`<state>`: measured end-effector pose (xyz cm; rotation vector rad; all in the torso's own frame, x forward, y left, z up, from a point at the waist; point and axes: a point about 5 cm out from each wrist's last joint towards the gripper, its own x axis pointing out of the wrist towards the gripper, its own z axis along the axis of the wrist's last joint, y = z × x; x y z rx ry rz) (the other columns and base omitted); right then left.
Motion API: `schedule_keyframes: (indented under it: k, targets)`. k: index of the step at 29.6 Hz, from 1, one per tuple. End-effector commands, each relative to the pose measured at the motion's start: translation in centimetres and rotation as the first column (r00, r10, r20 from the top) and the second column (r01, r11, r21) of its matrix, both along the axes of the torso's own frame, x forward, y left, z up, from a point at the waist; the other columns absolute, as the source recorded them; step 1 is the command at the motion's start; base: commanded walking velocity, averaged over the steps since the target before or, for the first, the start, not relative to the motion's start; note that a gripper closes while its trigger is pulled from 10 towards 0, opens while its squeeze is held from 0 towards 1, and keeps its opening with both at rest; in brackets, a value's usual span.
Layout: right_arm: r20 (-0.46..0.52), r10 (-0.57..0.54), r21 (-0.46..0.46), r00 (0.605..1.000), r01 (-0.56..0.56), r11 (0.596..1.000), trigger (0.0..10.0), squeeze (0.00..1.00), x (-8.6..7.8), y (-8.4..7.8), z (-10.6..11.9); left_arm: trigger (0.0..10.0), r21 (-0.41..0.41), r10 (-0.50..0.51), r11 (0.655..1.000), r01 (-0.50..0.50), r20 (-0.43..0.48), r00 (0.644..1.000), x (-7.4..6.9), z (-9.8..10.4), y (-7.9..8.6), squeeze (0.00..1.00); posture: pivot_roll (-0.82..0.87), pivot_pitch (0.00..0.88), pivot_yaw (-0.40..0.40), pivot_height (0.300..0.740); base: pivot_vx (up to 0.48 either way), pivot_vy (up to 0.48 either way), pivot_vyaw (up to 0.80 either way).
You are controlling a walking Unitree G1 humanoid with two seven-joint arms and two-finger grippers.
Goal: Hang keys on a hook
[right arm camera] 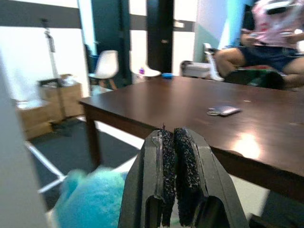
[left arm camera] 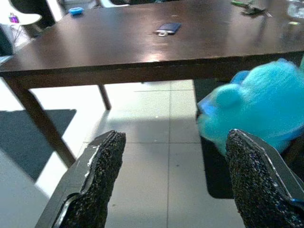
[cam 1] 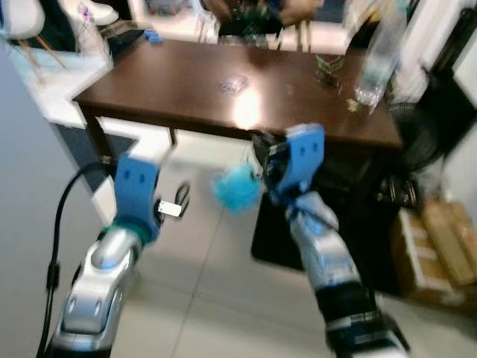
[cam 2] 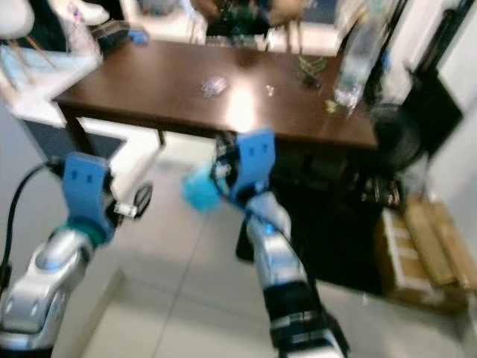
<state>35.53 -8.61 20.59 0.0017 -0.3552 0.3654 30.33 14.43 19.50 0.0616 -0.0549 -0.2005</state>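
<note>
1 dark table (cam 1: 186, 97), tiled floor (cam 1: 216, 298); L end effector (left arm camera: 173, 185) spread, R end effector (right arm camera: 175, 156) pressed together.

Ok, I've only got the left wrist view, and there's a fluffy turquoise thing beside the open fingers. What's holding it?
Observer: The fluffy toy hangs right by the right gripper, whose fingers are pressed shut. I cannot see what they pinch.
Operator: Anyone around?
Observer: Yes, a person sits beyond the far side of the table.
Operator: And the floor on the robot's right?
Observer: Cardboard boxes sit there, past the table's end.
</note>
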Motion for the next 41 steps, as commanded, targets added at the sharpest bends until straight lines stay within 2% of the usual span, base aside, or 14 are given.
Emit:
schedule_keyframes:
  k: [1, 9, 19, 41]
  targets:
    - [-0.015, -0.016, -0.002, 1.000, 0.016, 1.000, 10.0, 0.00, 0.14, -0.14, -0.44, 10.0, -0.019, -0.034, 0.999, 0.034, -0.023, 0.999, 0.12, -0.06, -0.57, 0.00, -0.02, 0.000, 0.118, 0.740, 0.000, 0.000, 0.79]
    - [-0.018, -0.010, -0.010, 1.000, 0.010, 1.000, 10.0, 0.00, 0.03, -0.24, -0.68, 10.0, -0.017, -0.032, 0.999, 0.032, 0.000, 0.999, 0.52, 0.55, -0.83, 0.00, -0.02, 0.000, 0.109, 0.740, 0.000, 0.000, 0.79]
    - [-0.006, -0.007, -0.005, 1.000, 0.007, 1.000, 10.0, 0.00, 0.21, -0.07, -0.42, 10.0, 0.018, -0.043, 0.999, 0.042, 0.013, 0.999, 0.33, 0.61, -1.18, 0.00, -0.02, 0.000, 0.108, 0.740, 0.000, 0.000, 0.79]
    - [-0.007, -0.001, 0.005, 1.000, 0.001, 1.000, 10.0, 0.00, 0.11, 0.14, -0.49, 10.0, 0.034, -0.042, 0.999, 0.042, 0.023, 0.999, 0.25, 0.75, -1.32, 0.00, -0.01, 0.000, 0.109, 0.740, 0.000, 0.000, 0.79]
